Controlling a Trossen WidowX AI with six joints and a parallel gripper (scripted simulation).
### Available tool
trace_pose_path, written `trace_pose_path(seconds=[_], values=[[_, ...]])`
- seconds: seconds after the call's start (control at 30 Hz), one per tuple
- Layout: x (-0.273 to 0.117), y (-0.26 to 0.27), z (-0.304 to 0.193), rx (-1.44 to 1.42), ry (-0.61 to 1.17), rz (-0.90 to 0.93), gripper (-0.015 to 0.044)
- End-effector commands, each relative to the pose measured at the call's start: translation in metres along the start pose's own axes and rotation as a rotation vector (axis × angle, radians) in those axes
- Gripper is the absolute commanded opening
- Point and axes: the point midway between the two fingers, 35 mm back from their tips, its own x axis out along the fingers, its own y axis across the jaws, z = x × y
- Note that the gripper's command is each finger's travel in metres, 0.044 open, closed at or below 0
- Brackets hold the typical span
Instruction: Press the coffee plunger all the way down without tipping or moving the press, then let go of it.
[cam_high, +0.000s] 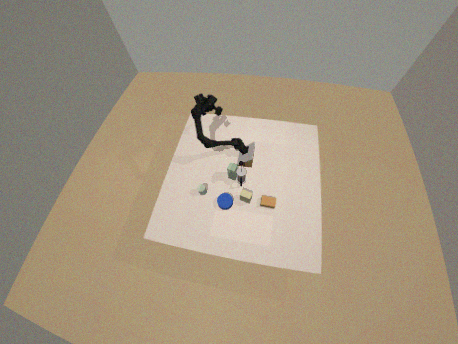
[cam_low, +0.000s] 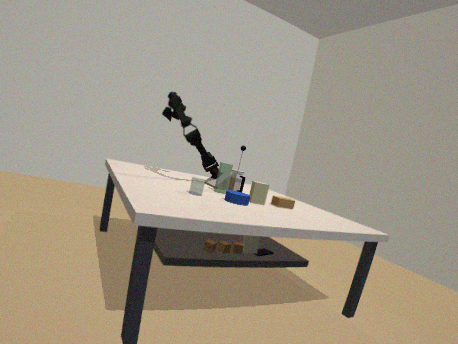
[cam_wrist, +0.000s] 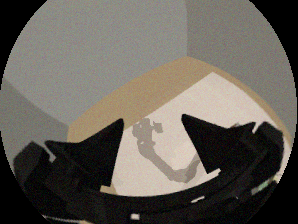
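Two black fingers are filling the bottom of the wrist view, spread wide apart with nothing between them. Past them, the arm's grey shadow is lying on the white table (cam_wrist: 220, 106).

From the side, the gripper (cam_low: 216, 176) is raised high, up and to the left of the coffee press (cam_low: 238, 182), with the arm's base low behind a pale green box (cam_low: 225, 172). The coffee press is standing upright in the middle of the table (cam_low: 165, 207). Its thin rod is pointing straight up, with a small black knob (cam_low: 243, 148) on top, high above the pot. I cannot tell what is inside the pot.

A blue round dish (cam_low: 236, 197) is lying just in front of the press. A small pale cup (cam_low: 197, 186) is standing to its left. A pale block (cam_low: 259, 192) and an orange block (cam_low: 283, 201) are sitting to the right. No writing can be read on anything.

Under the table, a dark shelf (cam_low: 285, 257) is holding some small orange blocks (cam_low: 223, 246).
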Motion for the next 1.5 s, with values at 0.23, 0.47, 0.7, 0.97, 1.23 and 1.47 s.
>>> trace_pose_path(seconds=[0.23,0.47,0.7,0.97,1.23,1.47], values=[[0.011,-0.034,0.031,0.12,-0.108,-0.138,0.044],[0.013,-0.117,0.084,0.364,-0.3,-0.463,0.044],[-0.024,-0.222,0.112,0.649,-0.49,-0.868,0.044],[-0.104,-0.332,0.091,0.951,-0.584,-1.427,0.044],[-0.196,-0.396,0.022,1.186,-0.453,-1.999,0.044],[-0.242,-0.411,-0.025,1.251,-0.263,-2.288,0.044]])
